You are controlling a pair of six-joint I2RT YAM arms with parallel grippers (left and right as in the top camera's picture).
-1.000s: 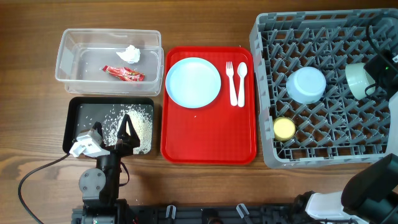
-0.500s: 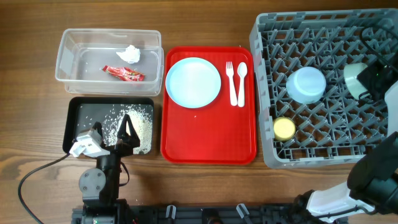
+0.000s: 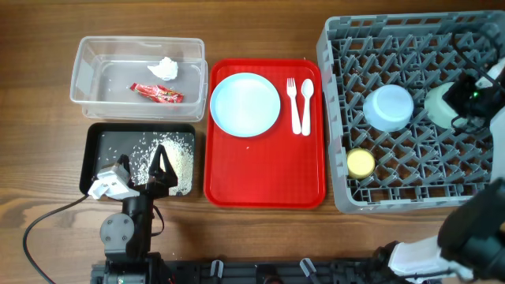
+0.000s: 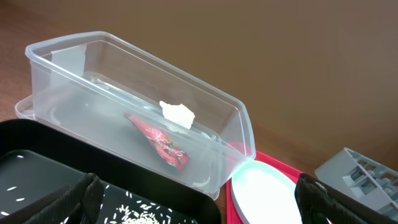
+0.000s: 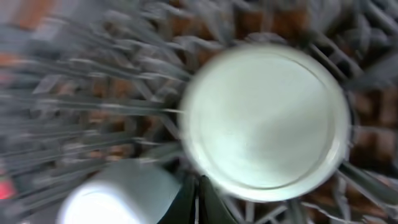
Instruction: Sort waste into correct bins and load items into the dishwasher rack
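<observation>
Over the dishwasher rack [image 3: 410,189], the right end effector [image 5: 196,196] is hovering at the pale green bowl [image 3: 438,102], its grip impossible to tell; the left end effector [image 3: 142,167] is gaping wide above the black tray [image 3: 99,150]. Plate [image 3: 245,103], fork [image 3: 293,102] and spoon [image 3: 306,102] are waiting on the red tray [image 3: 264,173].

This looks like a robotics lab bench staged as a dish-clearing station. A brown wooden counter [image 3: 260,237] carries a large square grey plastic pegged crate [image 3: 338,118], a flat red serving tray [image 3: 264,177] and a clear rectangular plastic tub [image 3: 79,75]. A black cable [image 3: 35,225] loops to a robot arm base [image 3: 118,233] mounted at the counter's near edge.
</observation>
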